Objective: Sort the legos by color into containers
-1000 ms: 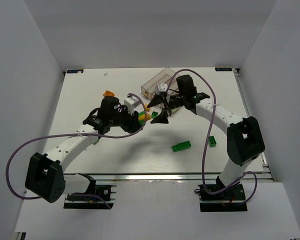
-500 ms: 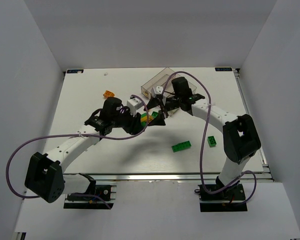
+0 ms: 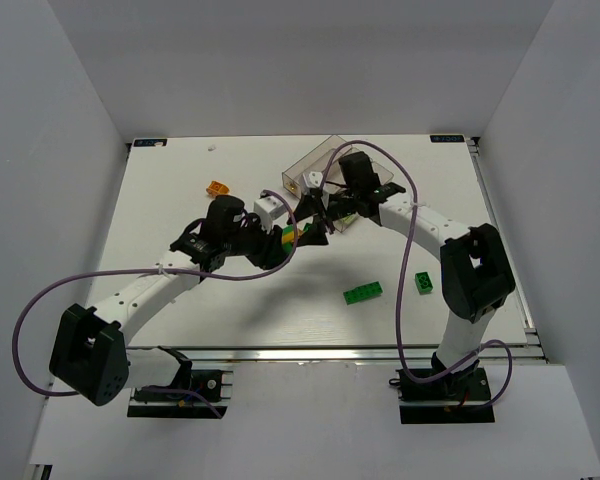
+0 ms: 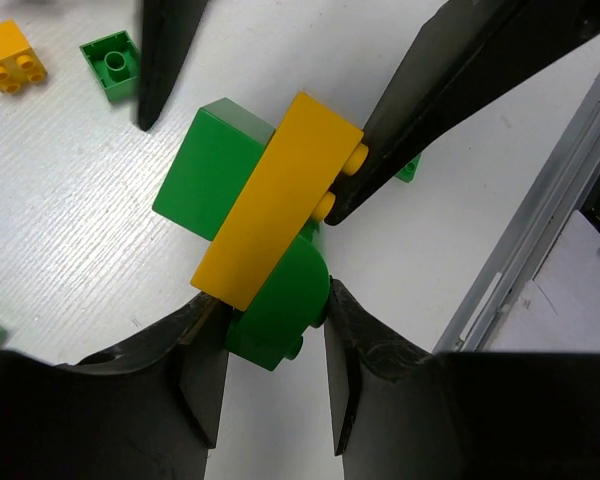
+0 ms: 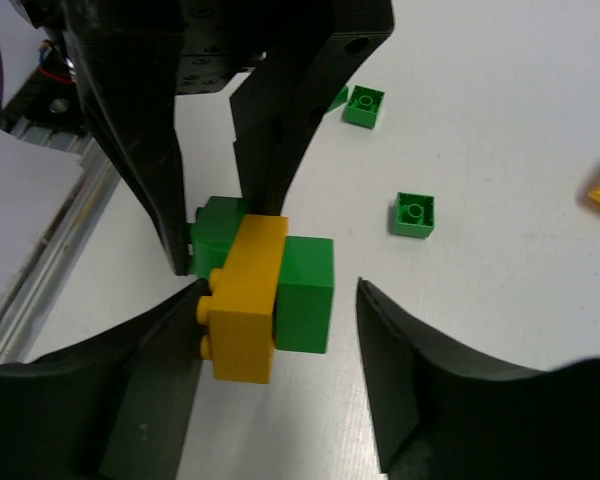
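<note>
My left gripper (image 4: 270, 312) is shut on a rounded dark green brick (image 4: 280, 310), and a yellow brick (image 4: 278, 200) and a second green brick (image 4: 208, 172) are stuck to it as one stack. The stack is held well above the table. My right gripper (image 5: 280, 290) is open and straddles the same stack: its left finger (image 5: 155, 370) is against the yellow brick (image 5: 245, 300), and its right finger stands apart from the green brick (image 5: 307, 290). In the top view both grippers meet at mid-table: left (image 3: 282, 241), right (image 3: 308, 232). The clear containers (image 3: 318, 160) stand just behind them.
An orange brick (image 3: 217, 188) lies at the back left. A long green brick (image 3: 363, 293) and a dark green brick (image 3: 424, 283) lie at the front right. Two small green bricks (image 5: 414, 214) (image 5: 364, 107) and a yellow brick (image 4: 10, 55) lie near the grippers.
My right arm has swung left and its open fingers have come around the stack held by the left gripper. The left gripper has shifted slightly and kept its hold.
</note>
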Available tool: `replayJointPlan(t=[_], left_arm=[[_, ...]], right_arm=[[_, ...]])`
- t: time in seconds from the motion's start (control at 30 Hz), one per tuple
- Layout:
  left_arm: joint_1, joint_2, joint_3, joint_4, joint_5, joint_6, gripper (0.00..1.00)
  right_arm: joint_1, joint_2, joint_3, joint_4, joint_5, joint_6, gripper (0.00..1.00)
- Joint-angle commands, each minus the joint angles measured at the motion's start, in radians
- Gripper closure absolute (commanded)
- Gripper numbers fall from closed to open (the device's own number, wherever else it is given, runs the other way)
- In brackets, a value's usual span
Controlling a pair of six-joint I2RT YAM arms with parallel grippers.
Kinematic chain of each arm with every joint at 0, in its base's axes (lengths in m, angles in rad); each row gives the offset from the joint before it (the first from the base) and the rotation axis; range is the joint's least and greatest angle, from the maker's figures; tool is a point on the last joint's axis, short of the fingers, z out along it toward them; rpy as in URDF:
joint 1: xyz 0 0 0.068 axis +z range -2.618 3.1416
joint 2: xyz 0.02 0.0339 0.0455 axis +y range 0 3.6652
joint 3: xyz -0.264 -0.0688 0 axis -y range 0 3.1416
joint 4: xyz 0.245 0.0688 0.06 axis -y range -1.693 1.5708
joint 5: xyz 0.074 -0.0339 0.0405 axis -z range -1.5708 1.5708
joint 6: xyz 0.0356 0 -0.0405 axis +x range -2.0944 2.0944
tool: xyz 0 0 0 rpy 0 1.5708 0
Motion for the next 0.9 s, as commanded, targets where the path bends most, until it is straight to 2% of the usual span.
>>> replayJointPlan(t=[0.0, 0.2, 0.33, 0.53, 0.87], left_arm=[[-0.008, -0.023, -0.004, 0.011, 0.013, 0.001, 0.9], [-0.008, -0.015, 0.001, 0.005, 0.012, 0.008, 0.9], [-0.008, -0.012, -0.007, -0.002, 0.012, 0.011, 0.9], [-0.008, -0.023, -0.02, -0.024, 0.019, 0.015, 0.9], [-0.008, -0.052, -0.062, -0.042, 0.024, 0.017, 0.91]], right_arm=[[0.003, 0.012, 0.044, -0.031, -0.024, -0.048, 0.41], [0.005, 0.024, 0.072, -0.092, -0.047, -0.098, 0.64], [0.005, 0.021, 0.072, -0.1, -0.05, -0.117, 0.73], [0.0, 0.024, 0.07, -0.068, -0.044, -0.078, 0.79], [-0.018, 0.039, 0.069, 0.083, -0.027, 0.089, 0.85]])
